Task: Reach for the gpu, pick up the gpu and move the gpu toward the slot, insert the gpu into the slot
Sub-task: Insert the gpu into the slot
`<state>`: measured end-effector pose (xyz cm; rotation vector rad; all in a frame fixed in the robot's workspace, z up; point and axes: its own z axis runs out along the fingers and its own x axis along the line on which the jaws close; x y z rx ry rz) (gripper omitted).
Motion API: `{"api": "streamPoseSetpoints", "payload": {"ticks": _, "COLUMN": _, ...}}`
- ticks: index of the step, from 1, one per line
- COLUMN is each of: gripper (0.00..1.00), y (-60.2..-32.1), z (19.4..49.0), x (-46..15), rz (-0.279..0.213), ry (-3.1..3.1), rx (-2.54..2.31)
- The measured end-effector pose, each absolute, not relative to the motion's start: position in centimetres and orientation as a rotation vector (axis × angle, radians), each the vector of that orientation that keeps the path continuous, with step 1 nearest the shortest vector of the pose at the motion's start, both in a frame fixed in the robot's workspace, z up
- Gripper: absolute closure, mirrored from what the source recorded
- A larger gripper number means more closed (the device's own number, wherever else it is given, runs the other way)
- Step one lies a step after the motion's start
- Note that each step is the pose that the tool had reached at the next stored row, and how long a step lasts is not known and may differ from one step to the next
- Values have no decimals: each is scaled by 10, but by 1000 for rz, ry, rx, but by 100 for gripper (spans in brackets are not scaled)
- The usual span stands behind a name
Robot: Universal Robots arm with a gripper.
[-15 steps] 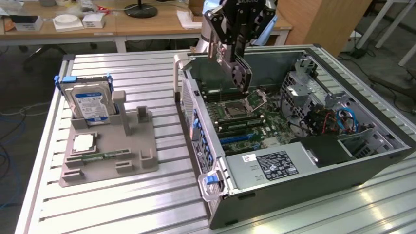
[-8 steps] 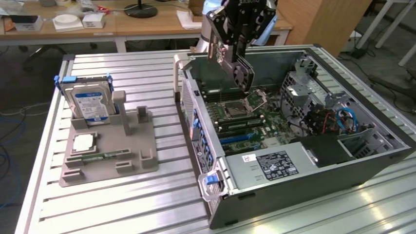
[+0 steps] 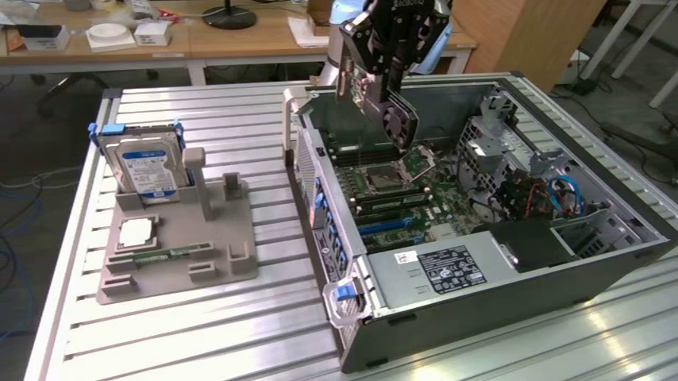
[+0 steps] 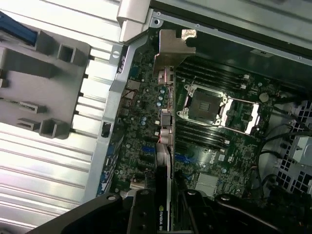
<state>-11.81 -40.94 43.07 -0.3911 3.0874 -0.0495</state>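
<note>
Claw: You see the black claw point(image 3: 379, 83) point(image 4: 165, 217) clamped on the top edge of the thin flat dark gpu card point(image 3: 401, 119) point(image 4: 165, 134).
Gpu: It hangs from your claw with its long side pointing down. It is up in the air over the open case and touches nothing else.
Bracket: In the wrist view, the bent silvery metal end bracket point(image 4: 173, 46) sits at the far end of the gpu.
Below the gpu: The dark circuit board point(image 3: 408, 202) point(image 4: 141, 126) lies flat in the case. The square metal chip socket point(image 3: 376, 176) point(image 4: 207, 105) is just under the card's low end.
Slot: A long blue slot point(image 3: 383, 225) lies on the board, nearer the silver power box point(image 3: 440, 270). The gpu is not in it yet.
Case: The big grey computer case point(image 3: 477, 317) lies on its side with the cover off.
Desk: The case rests on the ribbed silver metal desk point(image 3: 212, 333).
Holder: On the exterior view's left, well apart from the case, a grey plastic holder point(image 3: 228, 266) point(image 4: 29, 63) stands on the desk.
In the holder: A silver hard drive with a blue label point(image 3: 148, 171) stands upright. A small narrow green memory stick point(image 3: 170, 255) lies flat near the front.
</note>
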Motion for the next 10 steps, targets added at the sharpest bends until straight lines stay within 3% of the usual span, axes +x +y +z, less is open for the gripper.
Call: {"api": "streamPoseSetpoints", "payload": {"ticks": 10, "gripper": 75, "y": -409, "z": 428, "x": -113, "rz": -47, "ry": 3068, "rx": -515}}
